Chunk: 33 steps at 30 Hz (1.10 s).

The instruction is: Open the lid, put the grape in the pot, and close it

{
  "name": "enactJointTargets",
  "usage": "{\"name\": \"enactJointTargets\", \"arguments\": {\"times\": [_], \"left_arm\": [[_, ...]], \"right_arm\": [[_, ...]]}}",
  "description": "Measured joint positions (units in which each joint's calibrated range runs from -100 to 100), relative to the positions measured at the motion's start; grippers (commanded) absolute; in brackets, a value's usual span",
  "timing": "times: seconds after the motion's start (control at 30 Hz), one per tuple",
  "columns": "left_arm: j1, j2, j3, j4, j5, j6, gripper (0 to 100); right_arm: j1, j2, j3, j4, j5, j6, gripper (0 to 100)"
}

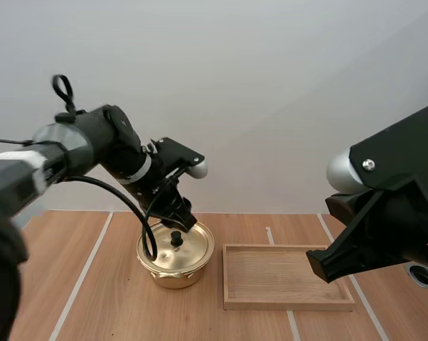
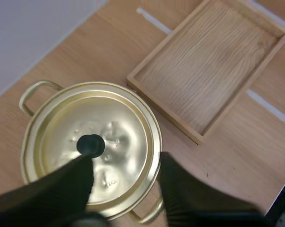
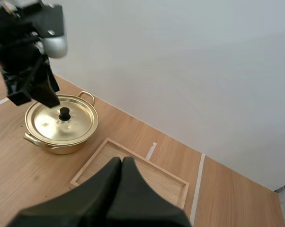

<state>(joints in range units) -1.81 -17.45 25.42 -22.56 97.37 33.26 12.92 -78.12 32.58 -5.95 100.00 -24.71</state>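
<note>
Hovering over the pot (image 1: 173, 273), lid (image 2: 119, 123) on, the left gripper (image 2: 126, 163) holds its fingers spread, one tip beside the black knob (image 2: 90, 145). Pot sits at 9 o'clock from the wooden tray (image 1: 292, 306). Fingers of the right gripper (image 3: 122, 163) lie pressed together, above the tray.

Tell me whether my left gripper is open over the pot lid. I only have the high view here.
Observer: Open. In the left wrist view the left gripper has its fingers standing apart just above the lid.
Operator: Is the knob between them?
Observer: Not centred. The knob sits at the tip of one finger, well away from the other.
Operator: And my right gripper?
Observer: Shut on nothing. In the right wrist view the right gripper is one dark wedge, with the wooden tray just beyond its tips.
</note>
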Motion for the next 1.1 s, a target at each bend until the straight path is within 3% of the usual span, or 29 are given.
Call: {"name": "enactJointTargets", "arguments": {"times": [0.3,0.37,0.47,0.5,0.73,0.87,0.9,1.1], "left_arm": [[0.00,-30.80,2.11,-0.10,0.03,-5.53,0],[0.00,-41.13,6.01,-0.22,-6.68,-7.63,0],[0.00,-46.85,7.86,-0.32,-10.88,-8.96,0],[0.00,-56.72,12.58,-0.46,-17.70,-13.56,0],[0.00,-68.58,23.38,0.87,-27.47,-22.94,0],[0.00,-78.36,34.01,1.90,-45.49,-27.36,0],[0.00,-81.40,39.02,1.90,-54.69,-28.34,0],[0.15,-82.36,50.87,2.00,-67.64,-27.63,0]], "right_arm": [[-2.04,-2.45,1.86,0.00,-4.25,4.41,0],[-3.02,-4.75,5.43,-0.02,-8.71,6.23,0],[-3.53,-7.97,14.20,-0.01,-16.35,9.65,0],[-3.53,-8.27,15.19,-0.01,-17.34,9.89,0],[-3.58,-12.36,27.12,-0.01,-35.56,11.67,0],[-3.58,-17.35,29.43,-0.01,-41.10,13.55,0],[-3.58,-18.94,30.04,-0.01,-42.82,13.89,0],[-5.39,-21.53,37.27,-2.51,-63.05,14.19,0]]}}
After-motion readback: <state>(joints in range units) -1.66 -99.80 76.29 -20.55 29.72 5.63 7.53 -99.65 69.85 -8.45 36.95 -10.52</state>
